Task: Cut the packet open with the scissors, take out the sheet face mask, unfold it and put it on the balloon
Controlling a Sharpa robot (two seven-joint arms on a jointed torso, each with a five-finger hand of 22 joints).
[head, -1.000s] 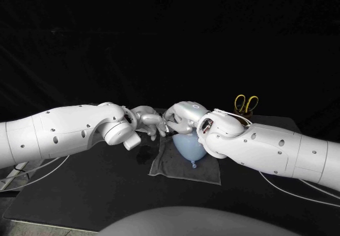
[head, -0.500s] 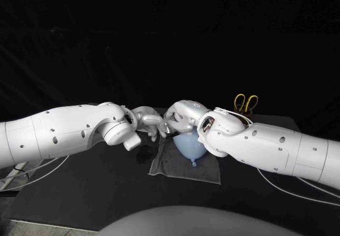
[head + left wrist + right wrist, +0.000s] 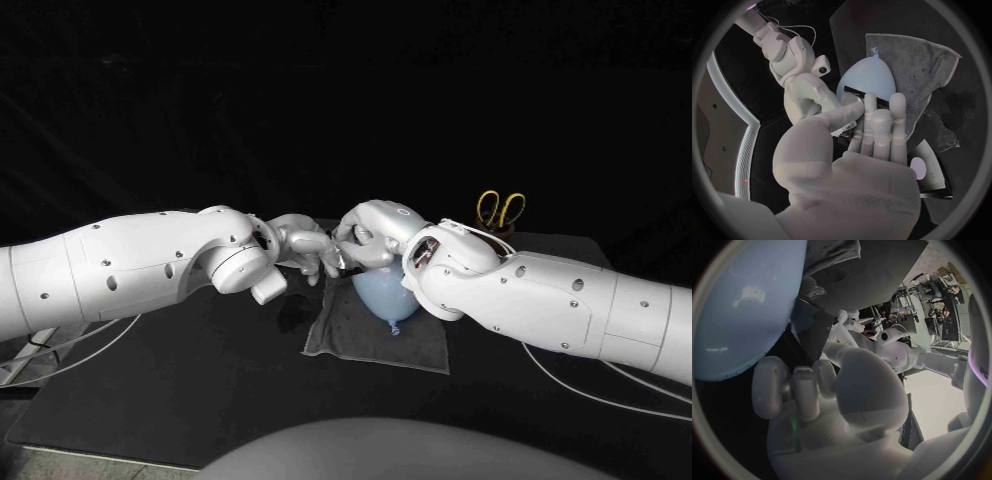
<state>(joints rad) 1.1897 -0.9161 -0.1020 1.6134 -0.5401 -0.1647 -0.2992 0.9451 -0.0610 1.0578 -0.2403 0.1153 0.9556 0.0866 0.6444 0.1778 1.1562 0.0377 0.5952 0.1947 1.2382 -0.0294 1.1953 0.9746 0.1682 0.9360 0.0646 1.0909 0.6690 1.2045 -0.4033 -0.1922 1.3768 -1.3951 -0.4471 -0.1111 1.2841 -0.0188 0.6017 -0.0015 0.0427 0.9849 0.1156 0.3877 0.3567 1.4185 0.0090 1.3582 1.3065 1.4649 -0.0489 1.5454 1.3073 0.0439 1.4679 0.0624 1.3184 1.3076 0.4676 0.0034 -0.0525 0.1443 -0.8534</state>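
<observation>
A pale blue balloon (image 3: 384, 296) lies on a grey cloth (image 3: 358, 340) in the middle of the black table. Just behind it my two hands meet above the table. My left hand (image 3: 306, 245) pinches a dark packet (image 3: 856, 94) with a white label between thumb and fingers. My right hand (image 3: 369, 232) comes in from the opposite side, and its curled fingers (image 3: 795, 390) close on the same packet (image 3: 817, 332). In the left wrist view the balloon (image 3: 870, 77) sits just beyond my left hand's fingertips (image 3: 879, 107). The yellow-handled scissors (image 3: 500, 211) stand upright in a holder at the back right.
A dark flat piece with a pale round mark (image 3: 929, 172) and a crumpled clear film (image 3: 945, 137) lie on the table beside the cloth (image 3: 932, 57). White cables trail off the table at both front corners.
</observation>
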